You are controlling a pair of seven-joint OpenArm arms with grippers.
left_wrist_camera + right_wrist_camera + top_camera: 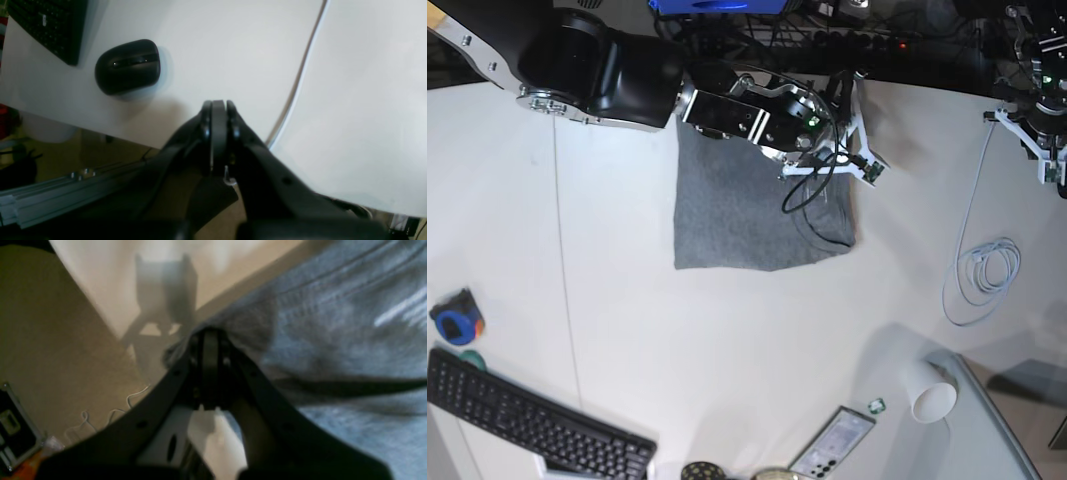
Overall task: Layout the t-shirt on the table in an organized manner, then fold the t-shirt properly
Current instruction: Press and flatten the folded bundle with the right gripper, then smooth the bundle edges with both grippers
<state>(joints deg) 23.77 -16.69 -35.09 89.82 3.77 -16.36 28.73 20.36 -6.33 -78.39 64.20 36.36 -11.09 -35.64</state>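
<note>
My right end effector (pixel 210 336) sat at the upper middle of the base view, its jaws pressed together with the edge of the t-shirt (pixel 757 215) bunched right at the tips. From the wrist view I could not tell whether cloth was actually pinched between them. The shirt lay as a compact grey rectangle on the white surface (pixel 727 340), spreading away from those tips toward the near side, its long axis running away from the arm. I judged this arm the nearer one for the next move.

My left end effector (pixel 218 105), far to the right, was closed on nothing, well apart from the shirt. Only its wrist view showed the black mouse (pixel 127 66) beyond it; only the base view showed the whole shirt outline.
</note>
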